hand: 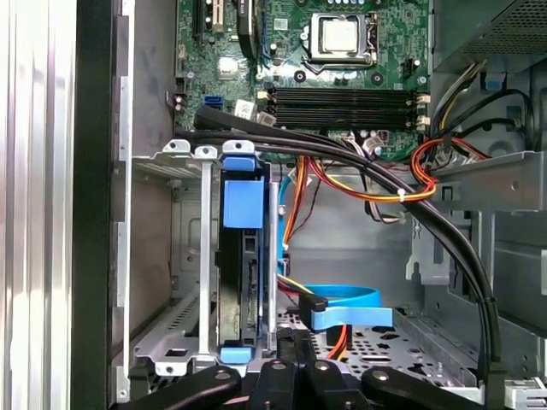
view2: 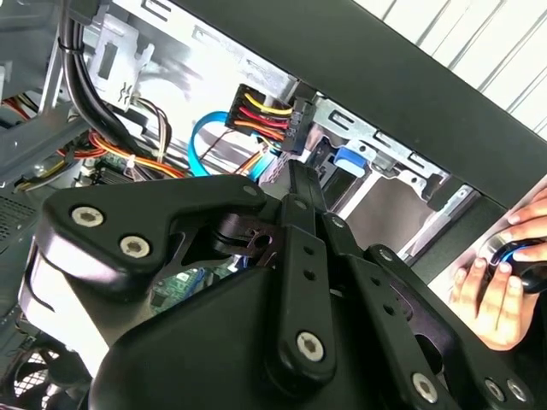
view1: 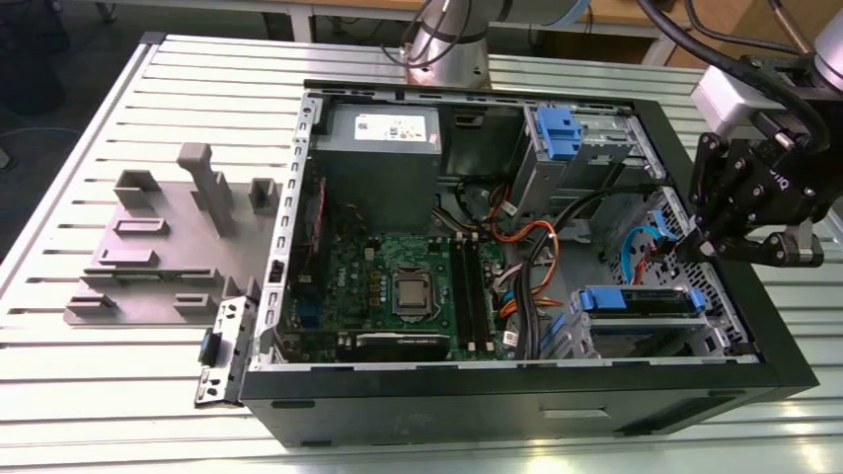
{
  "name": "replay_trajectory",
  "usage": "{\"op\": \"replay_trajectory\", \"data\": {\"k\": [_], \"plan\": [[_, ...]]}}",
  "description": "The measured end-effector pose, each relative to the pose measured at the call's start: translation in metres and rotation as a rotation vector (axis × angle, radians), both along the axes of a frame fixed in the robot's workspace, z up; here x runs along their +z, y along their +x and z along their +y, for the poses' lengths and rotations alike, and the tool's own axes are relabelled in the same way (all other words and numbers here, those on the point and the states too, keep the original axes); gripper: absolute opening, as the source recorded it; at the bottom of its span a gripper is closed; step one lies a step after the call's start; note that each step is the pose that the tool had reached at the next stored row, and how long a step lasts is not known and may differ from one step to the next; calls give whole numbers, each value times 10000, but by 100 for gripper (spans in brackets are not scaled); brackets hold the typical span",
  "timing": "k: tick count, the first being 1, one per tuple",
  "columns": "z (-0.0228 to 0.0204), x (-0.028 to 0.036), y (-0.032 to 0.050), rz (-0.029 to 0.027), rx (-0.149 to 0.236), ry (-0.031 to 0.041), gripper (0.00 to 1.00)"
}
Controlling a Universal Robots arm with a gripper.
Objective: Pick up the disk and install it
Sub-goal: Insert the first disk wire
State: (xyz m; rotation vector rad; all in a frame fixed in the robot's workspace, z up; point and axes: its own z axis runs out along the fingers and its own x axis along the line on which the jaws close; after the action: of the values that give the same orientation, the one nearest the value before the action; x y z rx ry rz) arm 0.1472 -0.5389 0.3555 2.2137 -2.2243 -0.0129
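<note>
Just beyond the fingers [hand: 295, 376], the disk [hand: 242, 256] sits in its bay.

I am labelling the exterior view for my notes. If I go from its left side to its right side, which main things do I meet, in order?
Grey fixture block → loose bracket at the case corner → processor socket → orange cable bundle → the disk in its bay → gripper.

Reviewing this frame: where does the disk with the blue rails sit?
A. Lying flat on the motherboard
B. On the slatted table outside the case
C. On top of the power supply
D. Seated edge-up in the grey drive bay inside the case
D: the disk stands between the walls of the drive bay, its blue tab facing outward, also visible in the exterior view.
</note>
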Motion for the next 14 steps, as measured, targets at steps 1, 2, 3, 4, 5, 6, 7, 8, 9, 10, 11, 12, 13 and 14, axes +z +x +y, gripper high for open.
{"op": "replay_trajectory", "data": {"k": [1,2,3,4,5,6,7,8,9,10,11,12,13,14], "plan": [[5,0,1,0,0,1,11],[9,1,2,0,0,0,11],[14,1,3,0,0,1,11],[18,2,4,0,0,0,11],[22,2,5,0,0,1,11],[26,3,6,0,1,1,11],[30,4,7,0,0,1,11],[34,5,8,0,0,0,11],[38,5,9,0,0,0,11],[42,6,9,0,0,0,11],[46,7,10,0,0,0,11],[50,8,11,0,0,0,11],[53,9,11,0,0,0,11],[57,11,12,0,0,0,11]]}}
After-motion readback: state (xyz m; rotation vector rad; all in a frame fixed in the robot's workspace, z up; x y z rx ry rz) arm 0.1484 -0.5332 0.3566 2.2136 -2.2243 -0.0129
